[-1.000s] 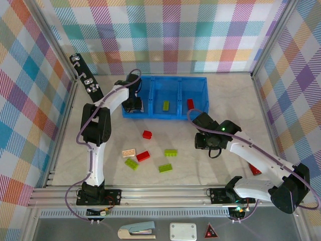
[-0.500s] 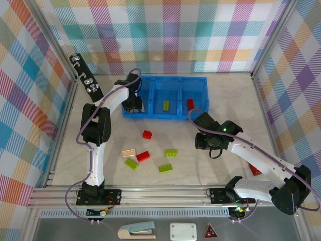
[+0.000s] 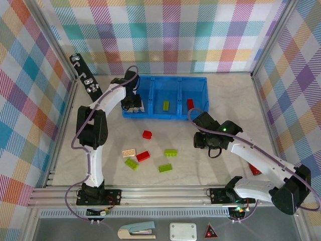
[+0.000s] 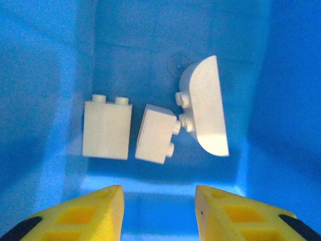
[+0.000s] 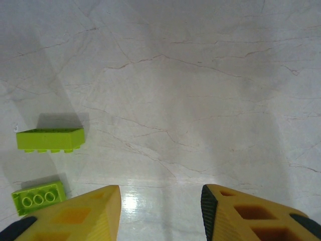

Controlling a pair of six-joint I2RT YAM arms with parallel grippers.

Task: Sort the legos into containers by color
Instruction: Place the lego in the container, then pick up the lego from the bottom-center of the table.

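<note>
The blue tray (image 3: 173,79) stands at the back with its containers side by side. My left gripper (image 3: 134,104) hangs open and empty over the left container, where three white legos (image 4: 107,127) lie on the blue floor ahead of the left gripper (image 4: 159,211). A green lego (image 3: 165,105) lies in the middle container and a red one (image 3: 190,104) in the right. On the table lie two red legos (image 3: 147,134), a cream one (image 3: 129,152) and three green ones (image 3: 170,152). My right gripper (image 3: 201,143) hovers open over bare table, right of two green legos (image 5: 50,139); between the right gripper's (image 5: 160,211) fingers there is nothing.
A black bar with metal clips (image 3: 83,75) leans at the back left wall. A red piece (image 3: 255,169) lies partly hidden under my right arm. Checkered walls close in three sides, and an aluminium rail (image 3: 150,193) runs along the near edge.
My left arm's elbow has swung slightly left while its gripper stayed over the left container. The right arm has barely moved.
</note>
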